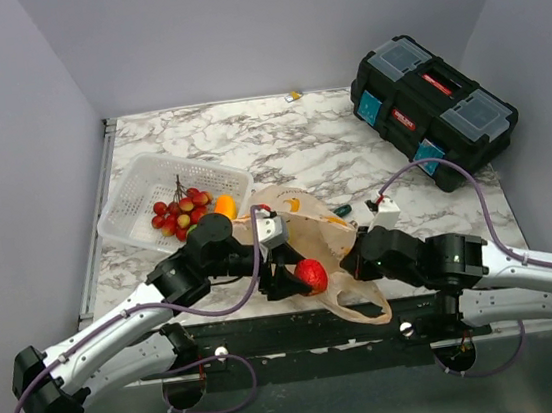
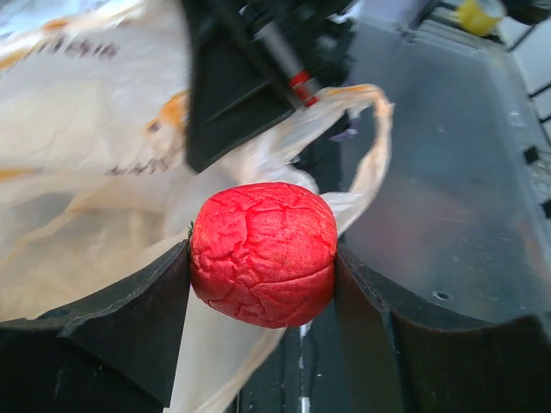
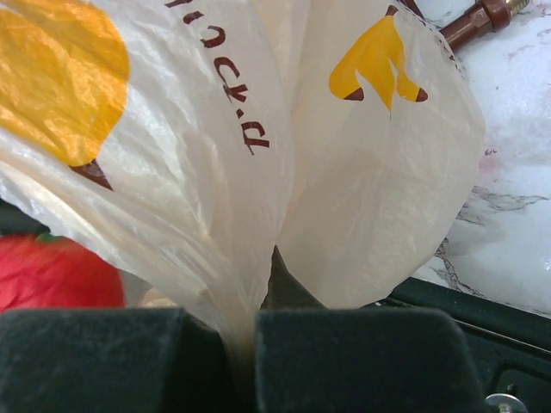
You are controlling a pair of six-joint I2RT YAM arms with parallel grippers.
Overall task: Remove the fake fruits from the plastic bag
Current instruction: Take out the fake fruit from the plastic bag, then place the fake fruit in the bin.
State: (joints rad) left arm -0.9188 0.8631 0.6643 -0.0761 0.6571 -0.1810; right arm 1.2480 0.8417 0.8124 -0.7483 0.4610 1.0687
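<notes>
Two end effectors meet at the plastic bag (image 1: 322,233), which lies crumpled at the near edge of the marble bench (image 1: 287,135). The left end effector (image 2: 263,288) grips a wrinkled red fruit (image 2: 263,249) between its fingers, right against the bag's near side, with film showing behind and beneath it. The right end effector (image 3: 256,331) is clamped tight on a pinch of the bag's film. An orange fruit (image 1: 224,207) lies in the white basket (image 1: 132,196), beside a bunch of berries (image 1: 180,214). A black toolbox (image 1: 433,107) sits far right.
</notes>
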